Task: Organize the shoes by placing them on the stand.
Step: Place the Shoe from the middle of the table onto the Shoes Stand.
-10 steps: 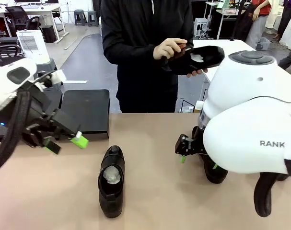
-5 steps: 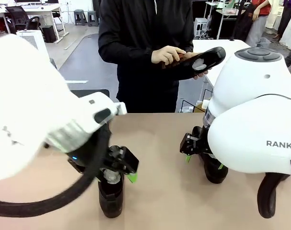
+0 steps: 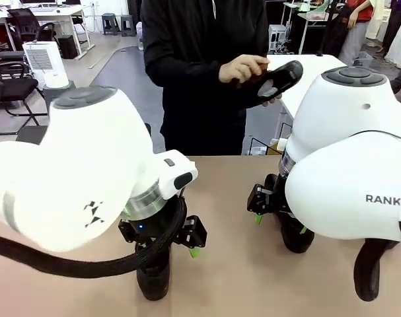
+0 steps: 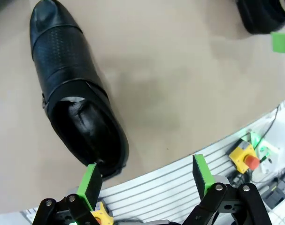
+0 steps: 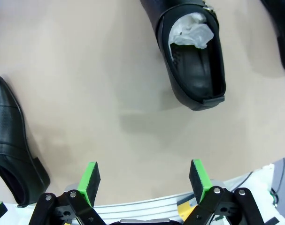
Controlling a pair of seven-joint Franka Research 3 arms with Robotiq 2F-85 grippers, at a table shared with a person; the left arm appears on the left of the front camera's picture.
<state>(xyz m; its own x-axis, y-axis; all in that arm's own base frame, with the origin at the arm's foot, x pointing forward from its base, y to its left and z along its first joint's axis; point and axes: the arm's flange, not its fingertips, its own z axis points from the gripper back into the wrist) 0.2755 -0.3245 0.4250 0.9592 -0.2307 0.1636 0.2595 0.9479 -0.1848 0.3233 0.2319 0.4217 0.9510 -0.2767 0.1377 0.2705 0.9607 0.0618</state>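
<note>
The tan table (image 3: pixel 226 178) was the largest thing, and all places here are given by it. The white left arm (image 3: pixel 74 185) bent low over the table's left half, and the white right arm (image 3: pixel 349 165) covered the table's right half. A person (image 3: pixel 200 72) in dark clothes stood behind the table's far edge and held one black shoe (image 3: pixel 279 78) high above the table top, with a hand (image 3: pixel 243 68) resting on it. A dark sliver of the stand (image 3: pixel 148 129) appeared at the table's far edge, behind the left arm. The perforated shoe (image 4: pixel 72 84) lay flat on the table near its front edge, under the left arm, with its heel end toward the left gripper (image 4: pixel 146 179). The jaws of this gripper stood wide open and held nothing; one of the green pads (image 4: pixel 91 180) was just beside the shoe's heel, and I could not tell if it touched. The paper-stuffed shoe (image 5: pixel 194 61) lay on the table top ahead of the right gripper (image 5: pixel 143 180), apart from its fingers. The right gripper's jaws were also wide open and empty, above bare table. A part of another black shoe (image 5: pixel 282 37) lay on the table beside the paper-stuffed shoe, apart from it.
</note>
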